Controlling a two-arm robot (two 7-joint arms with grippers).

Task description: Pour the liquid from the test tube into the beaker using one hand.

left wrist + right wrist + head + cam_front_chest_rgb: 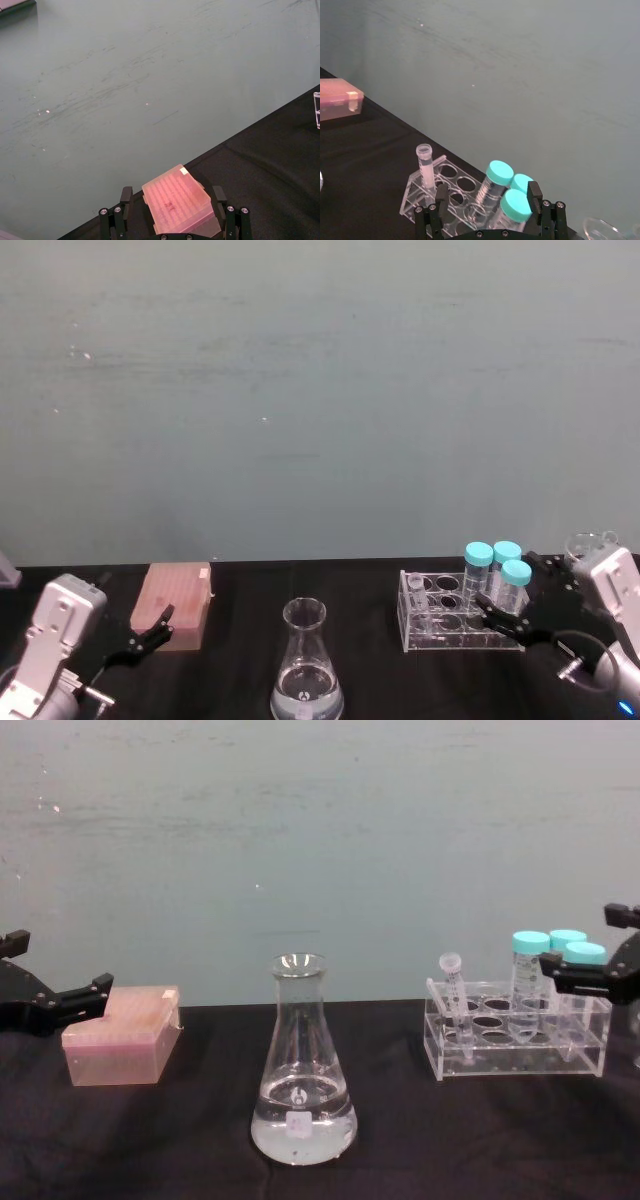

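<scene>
Though the open black right claw (488,191) is set around the clear acrylic rack's (520,1058) teal-capped tubes (515,206), the one to be grabbed is the slim clear test tube (425,162); open left claw (171,192) parked far from rack.

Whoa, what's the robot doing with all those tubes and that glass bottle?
It's getting ready to pour, but nothing is picked up yet. The right claw is open, right by the teal-capped tubes in the clear rack. The thin test tube leans at the rack's other end, untouched. The conical flask stands mid-table with some clear liquid in it. The left claw is open by the pink box.
</scene>
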